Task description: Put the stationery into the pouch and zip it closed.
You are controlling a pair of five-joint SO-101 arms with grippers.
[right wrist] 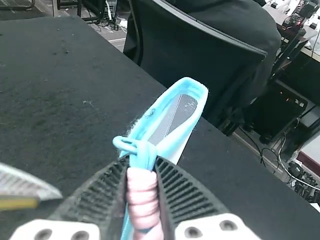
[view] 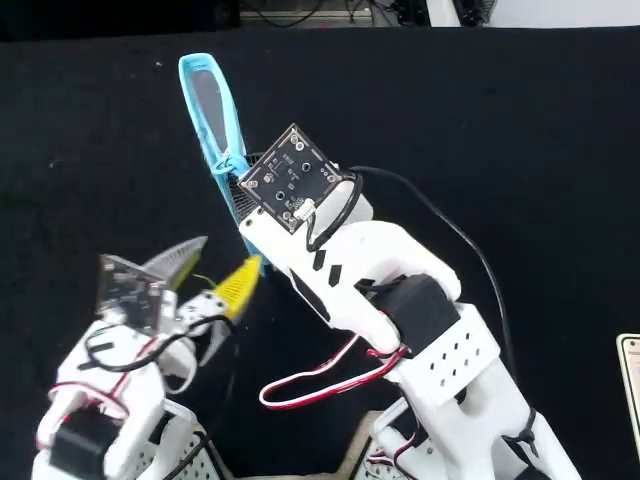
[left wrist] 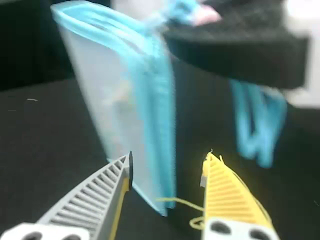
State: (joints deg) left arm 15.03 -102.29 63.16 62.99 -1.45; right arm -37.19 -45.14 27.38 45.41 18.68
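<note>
A translucent pouch [view: 210, 100] with light blue trim is held on edge over the black table. My right gripper [view: 237, 187], with black fingers, is shut on its near end. In the right wrist view the right gripper [right wrist: 140, 162] pinches a pink ridged piece [right wrist: 141, 200] and a knotted blue cord [right wrist: 131, 146], with the pouch [right wrist: 175, 112] pointing away. My left gripper [view: 226, 257] stands open just below it, one finger grey and one yellow. In the left wrist view the pouch [left wrist: 120, 100] has its lower corner between the open fingers of the left gripper [left wrist: 167, 160].
The black table [view: 500, 120] stretches around both arms. A pale card [view: 630, 375] lies at the right edge. Red and white cables [view: 310, 380] loop beside the right arm. A dark office chair [right wrist: 200, 50] stands beyond the table's far edge.
</note>
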